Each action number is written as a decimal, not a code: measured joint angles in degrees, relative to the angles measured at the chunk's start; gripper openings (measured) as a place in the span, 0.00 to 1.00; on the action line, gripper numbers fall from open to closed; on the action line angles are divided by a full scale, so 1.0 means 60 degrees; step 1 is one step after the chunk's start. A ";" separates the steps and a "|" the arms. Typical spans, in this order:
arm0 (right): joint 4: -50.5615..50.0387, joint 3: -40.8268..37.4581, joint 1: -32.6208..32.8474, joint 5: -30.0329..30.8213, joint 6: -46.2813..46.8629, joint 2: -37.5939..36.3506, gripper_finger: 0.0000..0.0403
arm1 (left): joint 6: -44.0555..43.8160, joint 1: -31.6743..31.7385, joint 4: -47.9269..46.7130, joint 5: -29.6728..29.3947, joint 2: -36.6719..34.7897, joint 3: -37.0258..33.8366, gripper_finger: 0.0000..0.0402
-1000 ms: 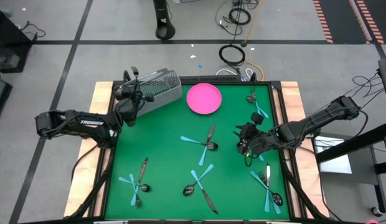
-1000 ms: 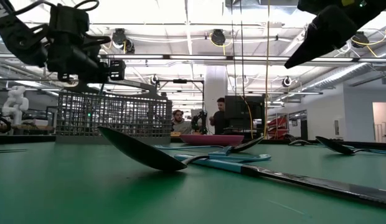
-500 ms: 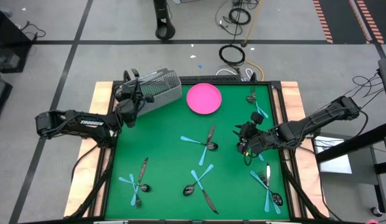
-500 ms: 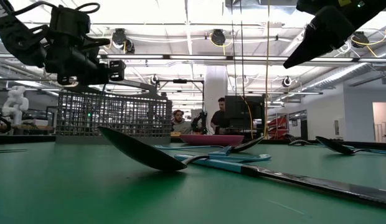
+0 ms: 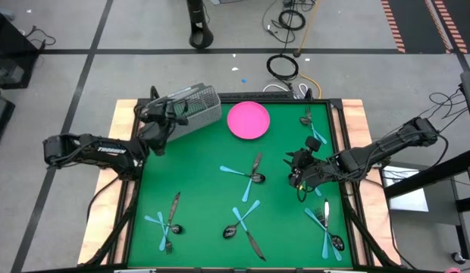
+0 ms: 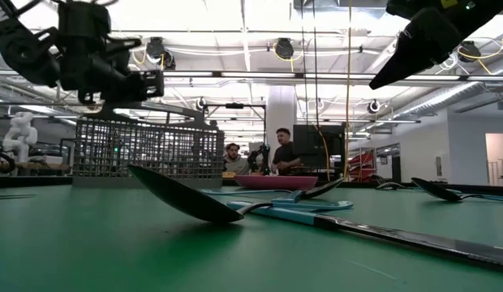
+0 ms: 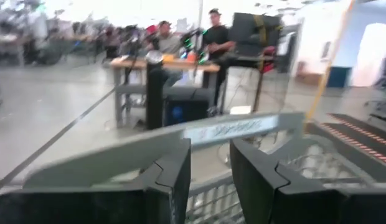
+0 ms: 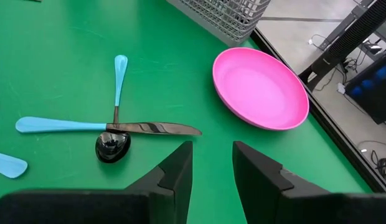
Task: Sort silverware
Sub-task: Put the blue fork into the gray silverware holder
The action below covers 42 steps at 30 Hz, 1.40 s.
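You have silverware (image 5: pixel 252 173) scattered flat across the green desk (image 5: pixel 205 189) in small crossed clusters: dark metal forks, spoons and knives, many with light blue handles, none stacked upright.

Grey floor (image 5: pixel 83 30) around table, crossed by dark tape lines (image 5: pixel 68 51). Red-striped tape (image 5: pixel 436 19) at far right corner. Coiled black cable (image 5: pixel 281 67) on floor behind table. Open hall beyond: white ceiling with beams and round lamps (image 6: pixel 284 49), white column (image 6: pixel 280 109). Two people (image 6: pixel 280 154) at distant bench (image 7: pixel 162 62), dark monitor (image 7: pixel 252 28) beside them.
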 joint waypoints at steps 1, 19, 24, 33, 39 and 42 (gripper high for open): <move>0.0000 0.0000 0.0000 0.0000 0.0000 0.0000 0.25 | 0.0385 -0.0140 0.0288 0.0128 -0.0015 0.0006 0.28; 0.0047 0.0000 0.0000 0.0004 -0.0001 0.0000 0.25 | 0.0362 -0.2436 -0.7189 0.1554 -0.0267 0.4198 0.28; 0.0092 0.0000 0.0000 0.0004 0.0000 0.0003 0.25 | -0.1535 -0.2563 -1.0316 0.3961 -0.0005 0.5423 0.28; 0.0417 0.0000 0.0000 0.0004 -0.0080 0.0000 0.25 | -0.2744 -0.3679 -1.2187 0.7512 0.0112 0.5890 0.28; 0.0498 0.0000 -0.0004 0.0000 -0.0090 0.0001 0.25 | -0.3023 -0.4889 -1.2207 0.7899 0.0552 0.5890 0.28; 0.0506 0.0000 -0.0004 -0.0022 0.0032 0.0002 0.25 | -0.3027 -0.5283 -1.2035 0.7816 0.1055 0.6035 0.28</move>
